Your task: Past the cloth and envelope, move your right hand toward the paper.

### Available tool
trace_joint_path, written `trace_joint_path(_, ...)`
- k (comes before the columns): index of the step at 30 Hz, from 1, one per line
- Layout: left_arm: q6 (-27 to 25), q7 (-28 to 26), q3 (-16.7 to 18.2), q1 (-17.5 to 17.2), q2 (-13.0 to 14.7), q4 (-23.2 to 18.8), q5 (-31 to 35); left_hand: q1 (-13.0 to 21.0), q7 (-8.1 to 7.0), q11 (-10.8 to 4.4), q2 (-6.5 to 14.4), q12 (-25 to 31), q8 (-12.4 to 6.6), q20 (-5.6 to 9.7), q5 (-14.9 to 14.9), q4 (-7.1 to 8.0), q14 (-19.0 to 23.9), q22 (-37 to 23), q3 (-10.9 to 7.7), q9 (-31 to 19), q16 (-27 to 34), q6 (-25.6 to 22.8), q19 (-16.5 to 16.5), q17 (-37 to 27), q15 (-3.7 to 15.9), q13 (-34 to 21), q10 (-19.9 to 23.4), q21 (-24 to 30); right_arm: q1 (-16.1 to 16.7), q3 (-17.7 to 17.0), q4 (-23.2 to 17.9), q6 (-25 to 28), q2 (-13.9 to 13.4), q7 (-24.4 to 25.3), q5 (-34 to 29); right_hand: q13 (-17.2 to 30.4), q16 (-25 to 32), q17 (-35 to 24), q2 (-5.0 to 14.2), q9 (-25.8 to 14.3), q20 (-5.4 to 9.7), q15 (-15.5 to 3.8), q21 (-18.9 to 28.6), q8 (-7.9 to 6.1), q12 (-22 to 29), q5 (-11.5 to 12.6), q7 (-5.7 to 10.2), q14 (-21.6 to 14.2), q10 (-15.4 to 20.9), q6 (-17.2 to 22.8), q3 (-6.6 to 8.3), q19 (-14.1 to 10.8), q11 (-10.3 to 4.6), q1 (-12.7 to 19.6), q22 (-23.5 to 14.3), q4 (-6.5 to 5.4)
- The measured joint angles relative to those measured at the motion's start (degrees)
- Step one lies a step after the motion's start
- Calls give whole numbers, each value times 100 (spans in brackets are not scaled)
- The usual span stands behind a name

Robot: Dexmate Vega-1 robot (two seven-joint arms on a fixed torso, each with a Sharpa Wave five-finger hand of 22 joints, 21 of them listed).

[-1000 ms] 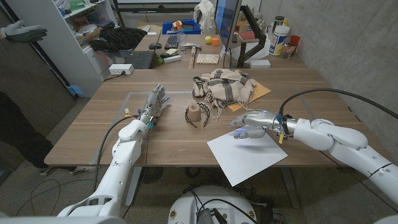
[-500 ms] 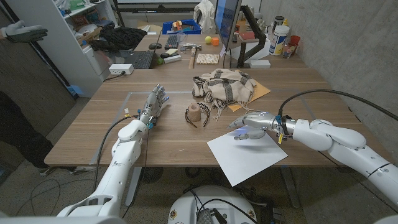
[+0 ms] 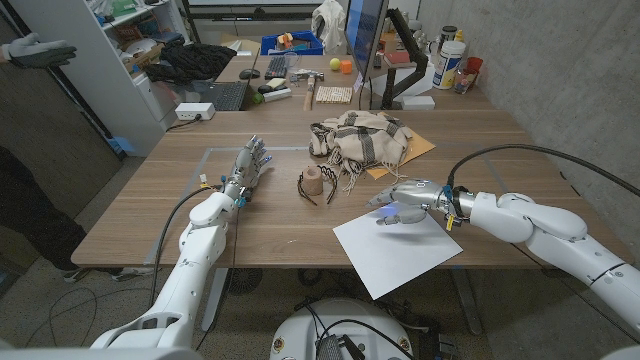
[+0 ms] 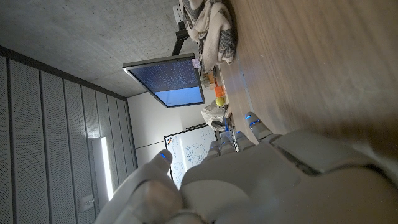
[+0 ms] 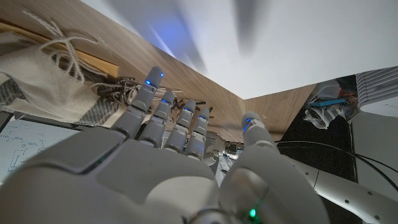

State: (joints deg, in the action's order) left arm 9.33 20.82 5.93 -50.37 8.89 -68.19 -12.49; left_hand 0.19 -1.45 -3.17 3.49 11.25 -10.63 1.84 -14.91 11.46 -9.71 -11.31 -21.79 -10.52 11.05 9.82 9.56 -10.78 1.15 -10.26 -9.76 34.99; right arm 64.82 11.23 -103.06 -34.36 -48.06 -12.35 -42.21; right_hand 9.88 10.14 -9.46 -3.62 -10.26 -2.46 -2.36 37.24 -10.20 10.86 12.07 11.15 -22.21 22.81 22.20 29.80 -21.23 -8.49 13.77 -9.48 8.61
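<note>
Paper (image 3: pixel 398 253) on wooden table (image 3: pixel 270 225), right hand (image 3: pixel 402 200) above, concrete wall (image 3: pixel 570 70) behind

The right hand (image 3: pixel 402 199) hovers open, fingers spread, over the far corner of the white paper (image 3: pixel 397 249), which lies near the desk's (image 3: pixel 270 225) front edge. Beyond it, toward the desk's middle, the plaid cloth (image 3: pixel 361 140) sits bunched on the tan envelope (image 3: pixel 417 146). The left hand (image 3: pixel 248 166) waits toward the left edge, fingers extended.

Bare wood around paper (image 3: pixel 398 254), cloth (image 3: pixel 358 139) and envelope (image 3: pixel 411 148) heaped beyond it
</note>
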Motion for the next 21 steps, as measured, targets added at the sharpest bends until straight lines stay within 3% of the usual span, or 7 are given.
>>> trace_joint_path(10, -23, 4, 1, -35, 5, -58, 4, 0, 0, 0, 0, 0, 0, 0, 0, 0, 0, 0, 0, 0, 0, 0, 0, 0, 0, 0, 0, 0, 15, 15, 4, 24, -8, 2, -3, 0, 0, 0, 0, 0, -21, 0, -21, 0, 0, 2, 0, 0, 0, 0, 0, -21, 0, 0, 0, 0)
trace_joint_path(21, -148, -84, 37, -243, 30, -389, 15, 0, 0, 0, 0, 0, 0, 0, 0, 0, 0, 0, 0, 0, 0, 0, 0, 0, 0, 0, 0, 0, -55, 97, 117, -40, -16, 68, -50, 0, 0, 0, 0, 0, -20, 0, -102, -43, 0, 2, 22, 0, 0, 23, -33, -21, 0, 0, 0, -2)
